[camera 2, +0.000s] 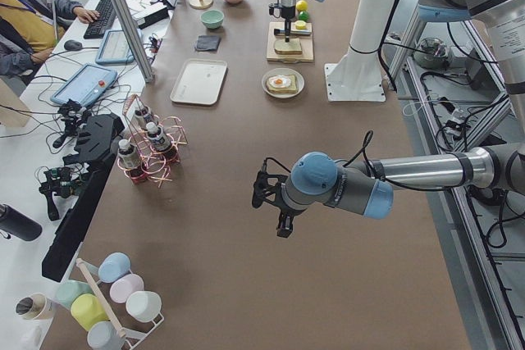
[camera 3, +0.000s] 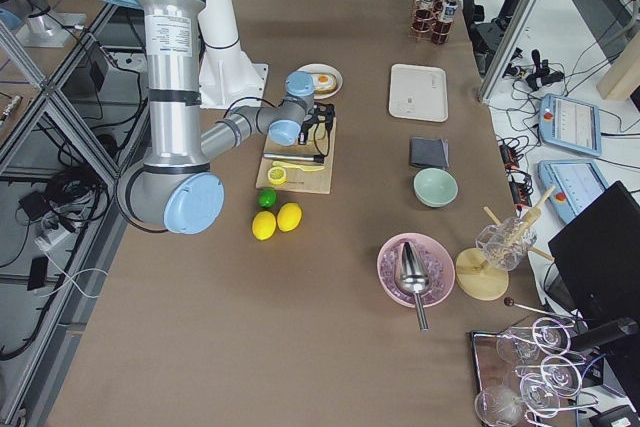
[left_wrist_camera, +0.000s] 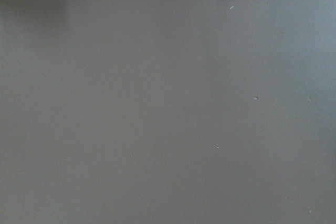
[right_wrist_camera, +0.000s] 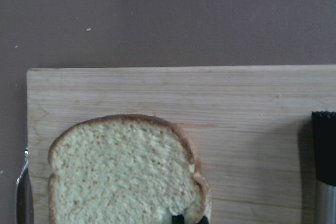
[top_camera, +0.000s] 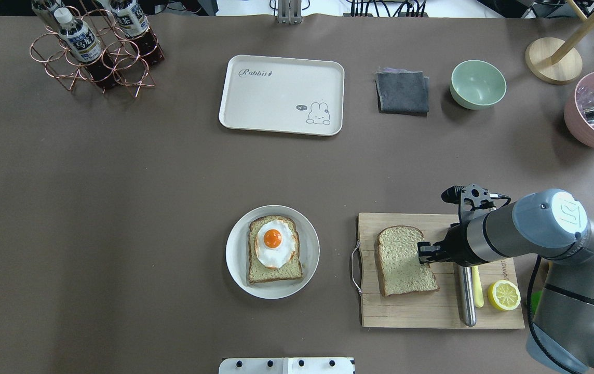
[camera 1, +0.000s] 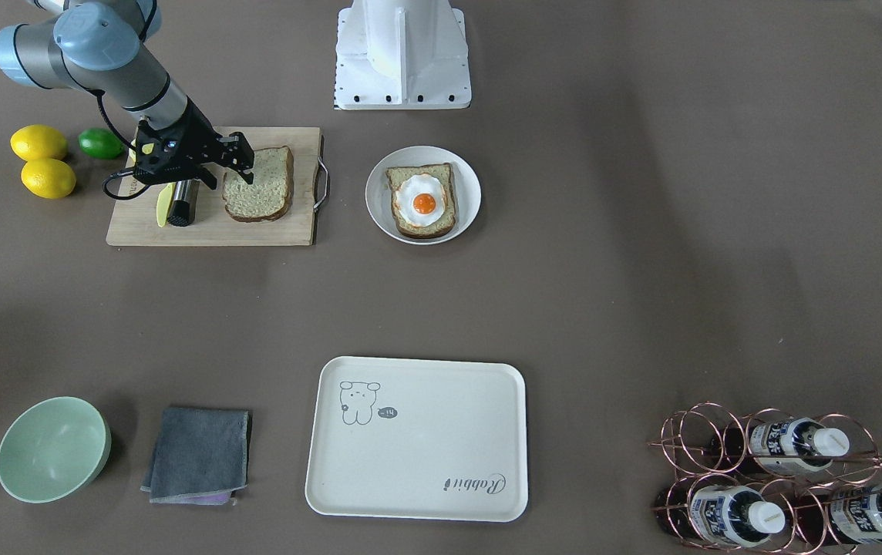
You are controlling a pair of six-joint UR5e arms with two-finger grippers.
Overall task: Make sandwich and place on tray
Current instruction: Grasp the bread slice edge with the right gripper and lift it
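One tan bread slice (camera 1: 258, 185) lies flat on the wooden cutting board (camera 1: 202, 231); it also shows in the overhead view (top_camera: 405, 261) and the right wrist view (right_wrist_camera: 123, 174). My right gripper (camera 1: 244, 168) (top_camera: 424, 253) (right_wrist_camera: 190, 219) is tilted over that slice's edge, its jaws close together and pinching the crust. The other bread slice (camera 1: 445, 176), with the fried egg (camera 1: 419, 202) on top, sits in the round white dish (camera 1: 466, 173). The cream tray (camera 1: 418, 455) (top_camera: 276, 98) holds nothing. My left gripper (camera 2: 275, 211) hovers over bare table far from these; it is open.
A metal muddler (top_camera: 466, 296) and a lemon half (top_camera: 504, 295) lie on the board beside my right gripper. Two lemons (camera 1: 40, 142) and a lime (camera 1: 100, 142) sit beside the board. A grey cloth (camera 1: 198, 455), a green bowl (camera 1: 53, 449) and a bottle rack (camera 1: 772, 478) flank the tray.
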